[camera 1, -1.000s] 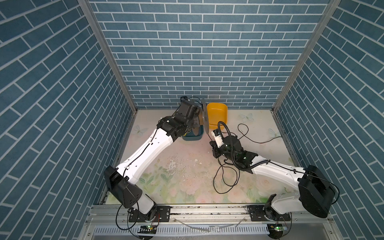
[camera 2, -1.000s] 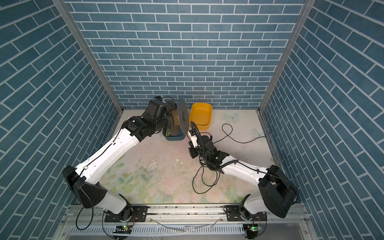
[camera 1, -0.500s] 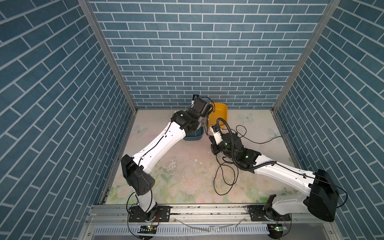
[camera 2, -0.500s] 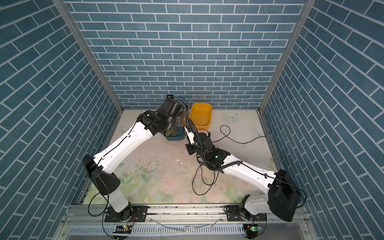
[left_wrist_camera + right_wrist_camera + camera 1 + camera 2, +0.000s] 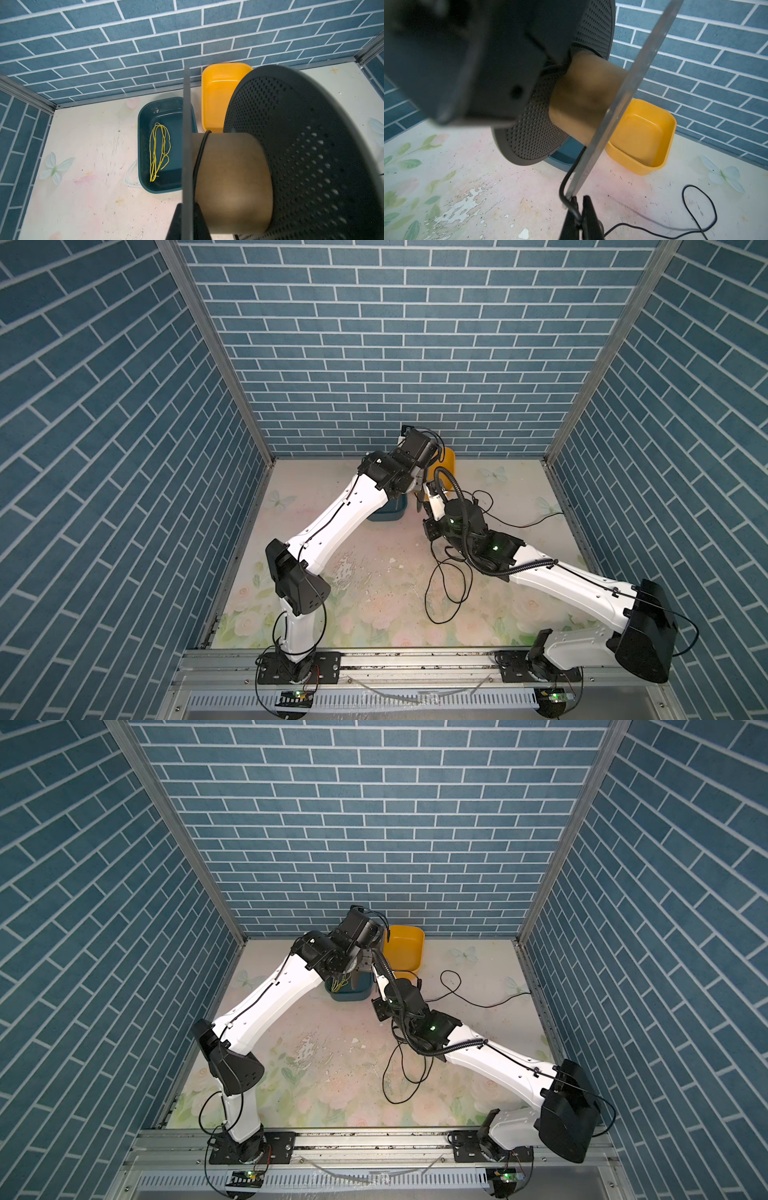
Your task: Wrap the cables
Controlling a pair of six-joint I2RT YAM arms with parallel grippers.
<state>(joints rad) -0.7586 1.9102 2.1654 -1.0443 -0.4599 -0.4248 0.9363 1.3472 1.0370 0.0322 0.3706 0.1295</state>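
Note:
The cables are one thin black cord. It lies in loose loops on the floral floor [image 5: 446,601] [image 5: 401,1077] and runs up to a spool. The spool has a brown core [image 5: 230,176] [image 5: 583,97], a dark perforated flange [image 5: 311,145] and a thin grey flange [image 5: 623,104]. My left gripper [image 5: 188,207] is shut on the thin flange's edge and holds the spool above the floor. One strand of cord [image 5: 200,153] lies on the core beside that flange. My right gripper [image 5: 579,200] is shut on the cord [image 5: 564,187] just below the thin flange's rim.
A teal bin [image 5: 145,128] [image 5: 353,996] holding yellow strands [image 5: 159,151] sits under the spool. A yellow bin [image 5: 216,91] [image 5: 405,952] stands against the back wall. Brick walls close three sides. Slack cord trails right across the floor [image 5: 695,209] [image 5: 515,524].
My left arm has swung right and toward the back wall, carrying the spool from over the teal bin toward the yellow one. The right gripper rose with the cord. Both stayed shut.

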